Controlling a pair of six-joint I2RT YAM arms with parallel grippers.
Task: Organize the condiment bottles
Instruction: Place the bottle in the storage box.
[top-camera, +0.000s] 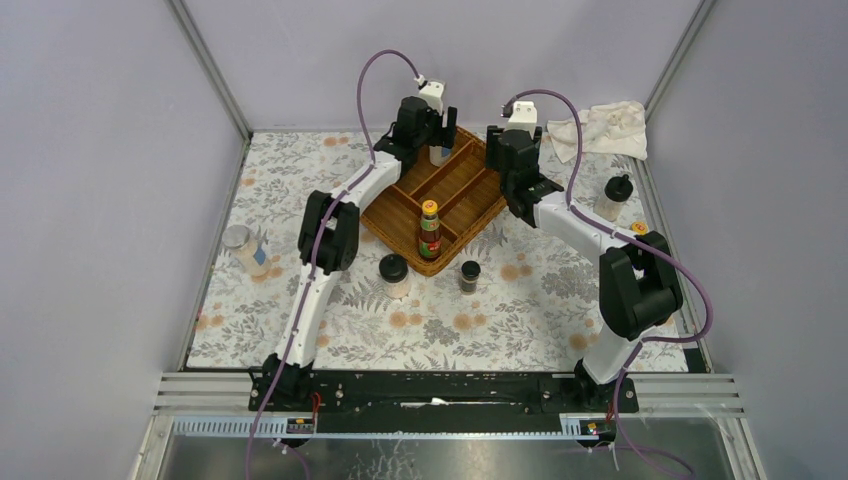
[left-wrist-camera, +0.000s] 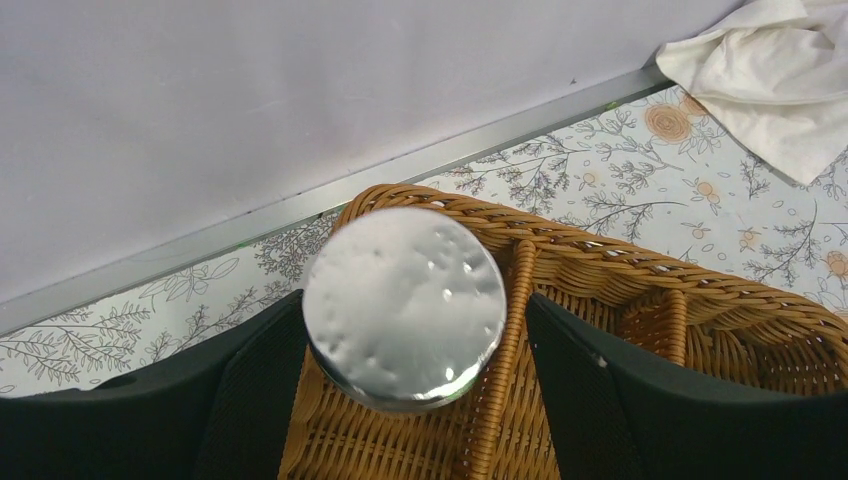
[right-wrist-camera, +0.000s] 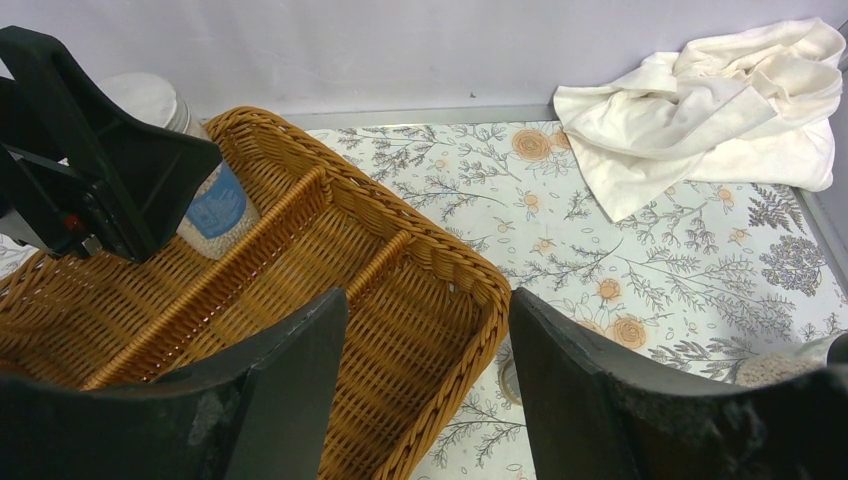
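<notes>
Grey walls close in a bench (top-camera: 520, 320) dressed in a flowered cloth. Far to the left a white shaker (top-camera: 246, 250) stands upright, well apart from everything. Nearer the middle, a black-lidded jar (top-camera: 394, 272) stands just outside the wicker tray (right-wrist-camera: 465, 340). My left pincer (left-wrist-camera: 413, 310) is spread around a blue-labelled shaker (left-wrist-camera: 400, 300), which stands upright in the tray's far corner compartment, close against a divider. From my left wrist I see wicker between its silver top and one finger (left-wrist-camera: 600, 400), so I judge I am not gripping it. The step is the let-go. To do it well I should rise straight up with the fingers wide, so neither drags the cap or knocks the divider, and swing away only once I am above the top. A red-labelled sauce bottle (top-camera: 430, 232) stands in the tray's near end, and a small dark jar (top-camera: 469, 276) sits on the cloth just right of it. My right pincer (right-wrist-camera: 425, 295) hangs spread and empty over the tray's right corner, and it should keep out of the left arm's path. Further right stands a black-capped jar (top-camera: 613, 195), a yellow cap (top-camera: 638, 228) shows by my right arm, and a crumpled rag (top-camera: 600, 128) lies in the far corner.
</notes>
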